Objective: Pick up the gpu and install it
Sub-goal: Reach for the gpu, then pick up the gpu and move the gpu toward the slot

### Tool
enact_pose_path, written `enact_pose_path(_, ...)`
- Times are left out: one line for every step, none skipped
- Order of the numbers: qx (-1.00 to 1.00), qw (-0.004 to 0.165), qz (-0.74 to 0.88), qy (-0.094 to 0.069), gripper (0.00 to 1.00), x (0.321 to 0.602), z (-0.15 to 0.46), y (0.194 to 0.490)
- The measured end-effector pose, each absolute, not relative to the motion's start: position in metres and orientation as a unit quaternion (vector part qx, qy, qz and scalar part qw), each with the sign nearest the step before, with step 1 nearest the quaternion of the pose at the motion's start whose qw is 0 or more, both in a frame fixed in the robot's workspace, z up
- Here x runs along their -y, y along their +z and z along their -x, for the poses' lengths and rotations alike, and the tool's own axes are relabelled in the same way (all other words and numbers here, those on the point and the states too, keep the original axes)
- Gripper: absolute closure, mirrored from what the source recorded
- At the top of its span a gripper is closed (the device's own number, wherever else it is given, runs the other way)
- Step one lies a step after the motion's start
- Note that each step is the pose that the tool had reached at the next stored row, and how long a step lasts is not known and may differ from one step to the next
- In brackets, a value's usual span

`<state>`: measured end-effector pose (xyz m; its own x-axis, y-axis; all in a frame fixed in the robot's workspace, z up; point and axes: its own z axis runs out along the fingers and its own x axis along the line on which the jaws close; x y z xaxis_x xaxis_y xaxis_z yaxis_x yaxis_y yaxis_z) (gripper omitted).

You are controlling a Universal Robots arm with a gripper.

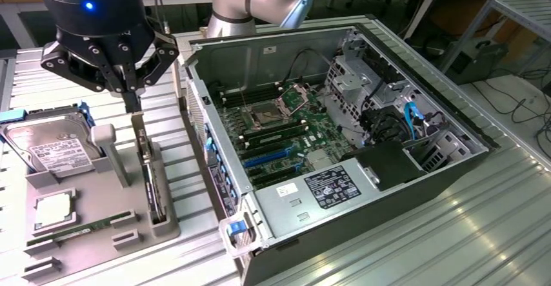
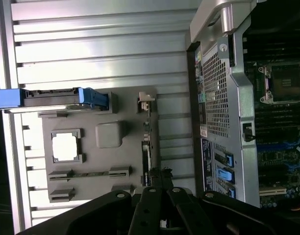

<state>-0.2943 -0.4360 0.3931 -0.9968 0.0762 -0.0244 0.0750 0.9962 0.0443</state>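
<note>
The gpu [image 1: 148, 163] is a thin green card standing on edge in a slot of the grey holder tray [image 1: 95, 199], at the exterior view's left. In the wrist view the gpu [image 2: 146, 142] shows edge-on with its metal bracket at one end. My gripper [image 1: 131, 102] hangs over the card's far end with its fingers pressed together. I see nothing between the fingers, and I cannot tell whether the tips touch the card. The gripper [image 2: 160, 177] sits low in the wrist view, over the card's end. The open computer case [image 1: 404, 73] holds the motherboard [image 1: 284, 131] with blue slots [image 1: 265, 158].
The tray also carries a hard drive [image 1: 51, 147] in a blue frame, a square processor [image 1: 53, 210] and a narrow memory stick [image 1: 77, 231]. The case wall [image 2: 216, 93] stands close beside the tray. A ribbed metal table [image 1: 448, 234] lies underneath.
</note>
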Motion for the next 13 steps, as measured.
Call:
enact_pose_path(-0.999,0.013,-0.038,0.022,0.89,0.436,0.2944,0.3931)
enact_pose_path(-0.999,0.013,-0.038,0.022,0.89,0.436,0.2944,0.3931)
enact_pose_path(-0.999,0.013,-0.038,0.022,0.89,0.436,0.2944,0.3931)
enact_pose_path(-0.999,0.013,-0.038,0.022,0.89,0.436,0.2944,0.3931)
enact_pose_path(-0.999,0.013,-0.038,0.022,0.89,0.436,0.2944,0.3931)
enact_pose_path(-0.999,0.013,-0.038,0.022,0.89,0.436,0.2944,0.3931)
enact_pose_path(-0.999,0.013,-0.038,0.022,0.89,0.436,0.2944,0.3931)
enact_pose_path(-0.999,0.013,-0.038,0.022,0.89,0.4361,0.2944,0.3931)
enact_pose_path(-0.999,0.013,-0.038,0.022,0.89,0.436,0.2944,0.3931)
enact_pose_path(-0.999,0.013,-0.038,0.022,0.89,0.4361,0.2944,0.3931)
enact_pose_path(-0.999,0.013,-0.038,0.022,0.89,0.436,0.2944,0.3931)
enact_pose_path(-0.999,0.013,-0.038,0.022,0.89,0.4361,0.2944,0.3931)
enact_pose_path(-0.999,0.013,-0.038,0.022,0.89,0.436,0.2944,0.3931)
